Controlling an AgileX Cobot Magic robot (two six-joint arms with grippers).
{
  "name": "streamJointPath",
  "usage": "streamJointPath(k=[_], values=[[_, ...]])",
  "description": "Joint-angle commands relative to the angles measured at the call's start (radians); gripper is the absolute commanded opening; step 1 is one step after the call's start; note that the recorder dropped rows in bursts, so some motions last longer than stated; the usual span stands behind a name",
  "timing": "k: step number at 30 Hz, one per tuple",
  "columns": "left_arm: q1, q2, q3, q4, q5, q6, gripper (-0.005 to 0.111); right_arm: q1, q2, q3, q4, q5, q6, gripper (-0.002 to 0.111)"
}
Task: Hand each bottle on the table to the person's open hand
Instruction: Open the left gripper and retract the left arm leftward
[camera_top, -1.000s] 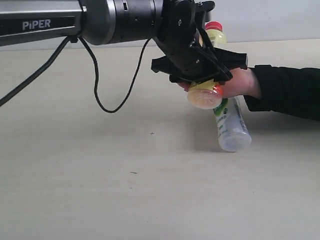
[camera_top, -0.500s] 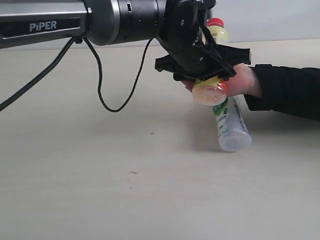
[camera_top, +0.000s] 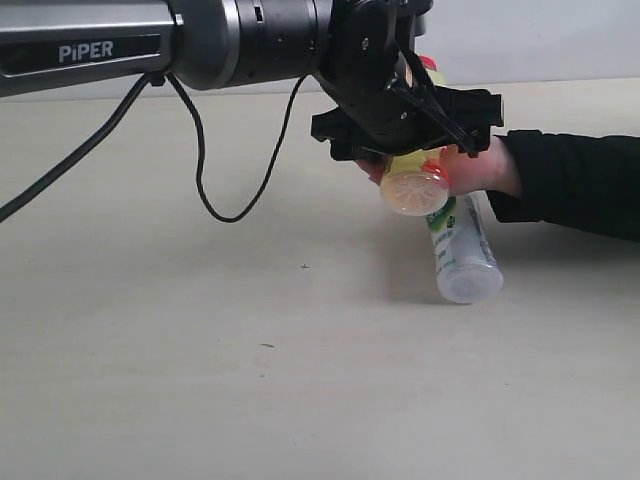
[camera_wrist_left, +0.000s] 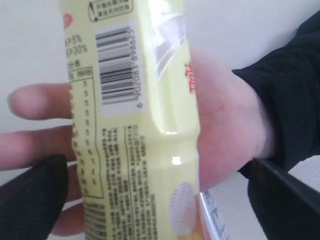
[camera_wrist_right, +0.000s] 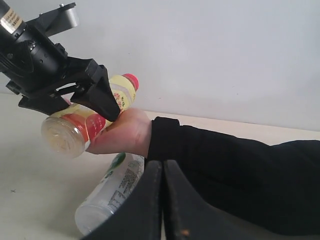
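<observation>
The yellow bottle (camera_top: 413, 186) with a red cap (camera_wrist_right: 131, 79) lies across the person's open hand (camera_top: 482, 166), base toward the exterior camera. My left gripper (camera_top: 410, 130) is open around it, its black fingers (camera_wrist_left: 35, 195) spread wide and clear of the bottle's (camera_wrist_left: 140, 150) sides. The palm (camera_wrist_left: 225, 125) is under the bottle. A clear bottle with a green-white label (camera_top: 460, 250) lies on the table (camera_top: 200, 350) just below the hand. My right gripper (camera_wrist_right: 162, 167) is shut with nothing in it, near the person's black sleeve (camera_wrist_right: 240, 175). The Coca-Cola and floral bottles are out of view.
The person's black-sleeved forearm (camera_top: 575, 180) reaches in from the right. A black cable (camera_top: 200, 170) hangs from the left arm (camera_top: 120, 45) over the table. A pale wall (camera_wrist_right: 225, 50) stands behind the table.
The left gripper has shifted slightly right and up over the hand. The yellow bottle has settled a little lower in the palm, its cap now mostly hidden behind the gripper.
</observation>
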Motion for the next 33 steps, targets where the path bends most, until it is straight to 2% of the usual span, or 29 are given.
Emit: streamJointPath(k=[1,6,10,12,14,16,17,19,21,22,29,33], values=[[0.000,-0.013,-0.006,0.007,-0.015,0.001,0.093,0.003,-0.005,0.005,0.002,-0.003,0.001,0.000],[0.000,-0.055,-0.006,0.066,0.033,0.024,0.093,0.003,-0.005,0.005,0.002,-0.003,0.001,0.000],[0.000,-0.129,-0.006,0.189,0.208,0.024,0.093,0.003,-0.005,0.005,0.002,-0.003,0.001,0.000],[0.000,-0.151,-0.006,0.217,0.291,0.066,0.086,0.003,-0.005,0.005,0.002,-0.003,0.001,0.000],[0.000,-0.163,-0.006,0.081,0.348,0.258,0.055,0.003,-0.005,0.005,0.002,-0.003,0.001,0.000],[-0.010,-0.185,0.025,-0.025,0.381,0.409,0.002,0.003,-0.005,0.005,0.002,-0.003,0.001,0.000],[-0.014,-0.198,0.044,-0.032,0.374,0.434,0.003,0.003,-0.005,0.005,0.002,-0.003,0.001,0.000],[-0.017,-0.271,0.132,-0.025,0.307,0.449,0.002,0.003,-0.005,0.005,0.002,-0.003,0.001,0.000],[-0.017,-0.393,0.288,-0.009,0.162,0.510,0.002,0.003,-0.005,0.005,0.002,-0.003,0.001,0.000],[-0.017,-0.489,0.427,0.007,0.025,0.536,0.002,0.003,-0.005,0.005,0.002,-0.003,0.001,0.000],[0.021,-0.884,1.038,0.021,-0.646,0.536,0.002,0.003,-0.005,0.005,0.002,-0.003,0.001,0.000],[0.047,-1.093,1.293,0.021,-0.895,0.540,0.002,0.003,-0.005,0.005,0.002,-0.003,0.001,0.000]])
